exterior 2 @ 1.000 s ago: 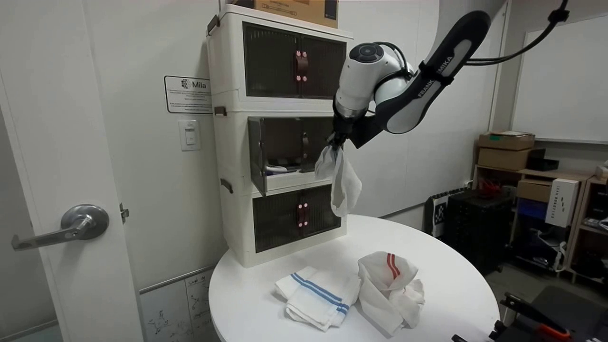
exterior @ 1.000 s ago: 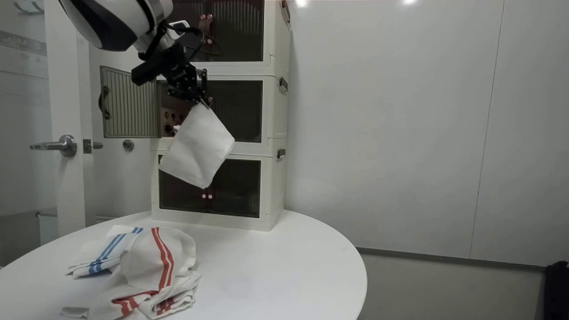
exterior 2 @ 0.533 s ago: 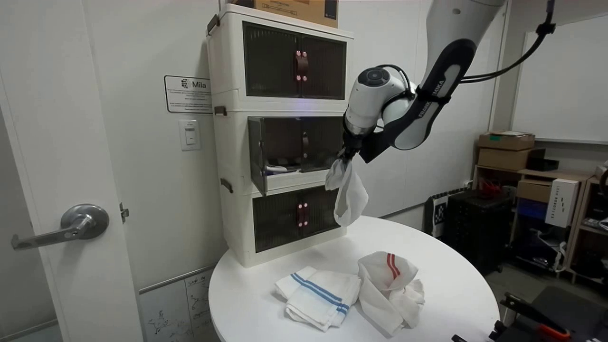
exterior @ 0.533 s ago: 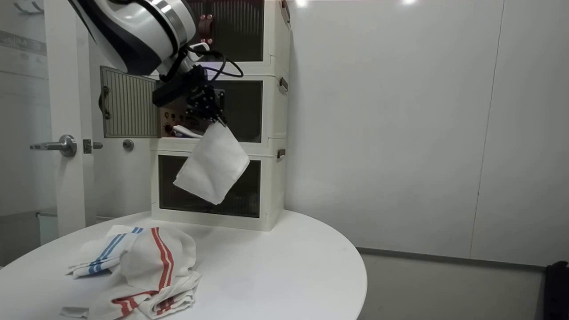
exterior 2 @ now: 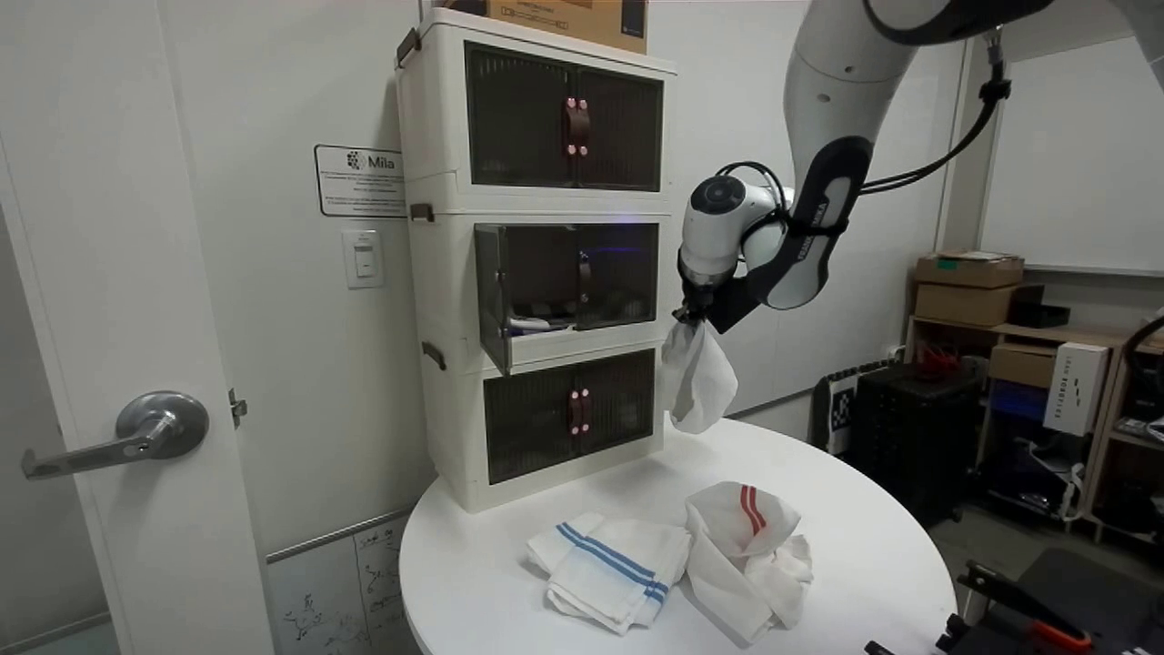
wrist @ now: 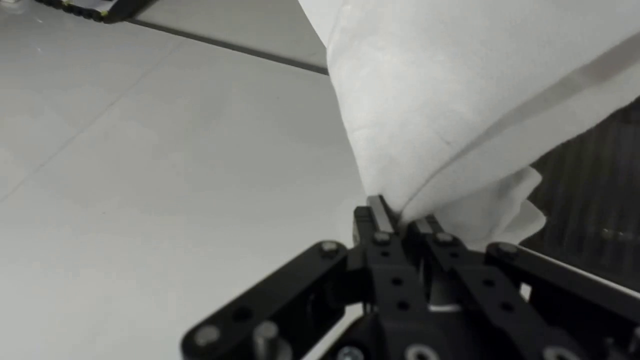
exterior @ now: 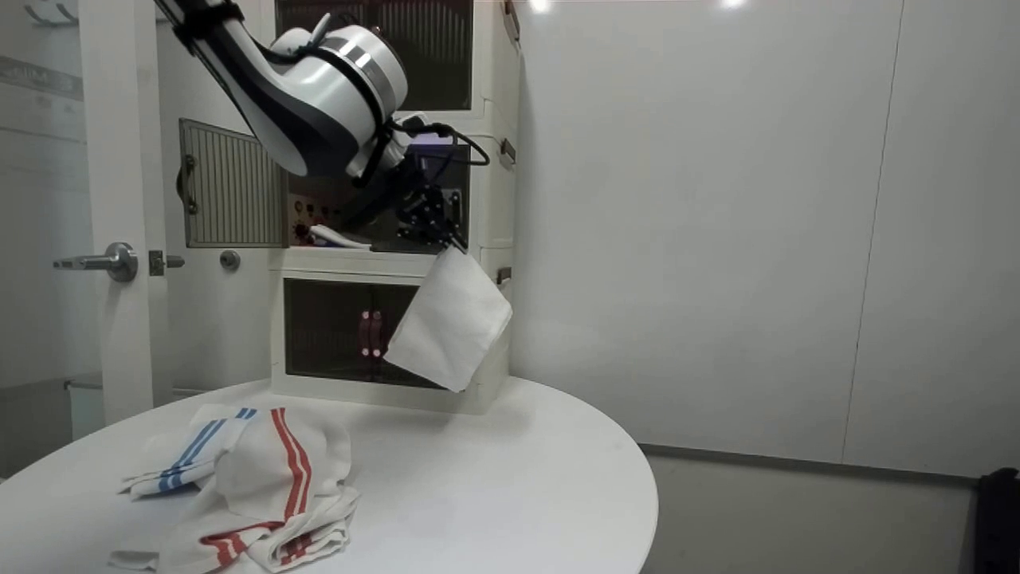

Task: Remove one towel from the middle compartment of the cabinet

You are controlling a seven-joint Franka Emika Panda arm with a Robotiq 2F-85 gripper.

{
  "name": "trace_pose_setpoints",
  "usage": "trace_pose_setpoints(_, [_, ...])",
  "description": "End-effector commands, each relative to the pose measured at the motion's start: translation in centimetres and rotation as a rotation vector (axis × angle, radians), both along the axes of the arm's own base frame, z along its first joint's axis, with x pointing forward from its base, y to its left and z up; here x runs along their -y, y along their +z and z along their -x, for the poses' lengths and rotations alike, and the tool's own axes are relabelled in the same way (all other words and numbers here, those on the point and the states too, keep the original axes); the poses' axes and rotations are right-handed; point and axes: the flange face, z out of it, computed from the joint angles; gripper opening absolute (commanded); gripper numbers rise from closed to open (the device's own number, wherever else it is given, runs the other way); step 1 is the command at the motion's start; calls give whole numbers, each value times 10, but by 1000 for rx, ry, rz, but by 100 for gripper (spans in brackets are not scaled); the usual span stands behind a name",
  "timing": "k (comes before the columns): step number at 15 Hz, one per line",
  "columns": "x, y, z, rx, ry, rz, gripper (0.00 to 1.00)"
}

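Note:
My gripper is shut on a plain white towel, which hangs down from its fingertips above the table, in front of the cabinet's right side. In an exterior view the towel hangs beside the cabinet's right edge. In the wrist view the fingertips pinch the towel, with cloth between them. The middle compartment of the cabinet has one door swung open and the other closed. A white folded item lies inside it; its kind is hard to tell.
A round white table stands under the cabinet. A blue-striped towel lies folded on it, beside a crumpled red-striped towel. The upper compartment and lower compartment have closed doors. A house door with a handle stands beside the cabinet.
The arm has moved down and, in both exterior views, rightward, carrying the white towel away from the compartment opening. The cabinet door and the table towels have not moved.

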Motion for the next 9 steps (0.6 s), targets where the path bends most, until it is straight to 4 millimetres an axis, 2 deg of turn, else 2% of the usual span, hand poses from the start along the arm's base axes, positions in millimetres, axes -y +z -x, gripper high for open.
trace_pose_setpoints(1, [27, -24, -16, 19, -50, 48, 11])
trace_pose_setpoints(5, [51, -48, -18, 0, -98, 90, 10])
trace_pose_setpoints(9, [59, -67, -12, -39, -89, 116, 10])
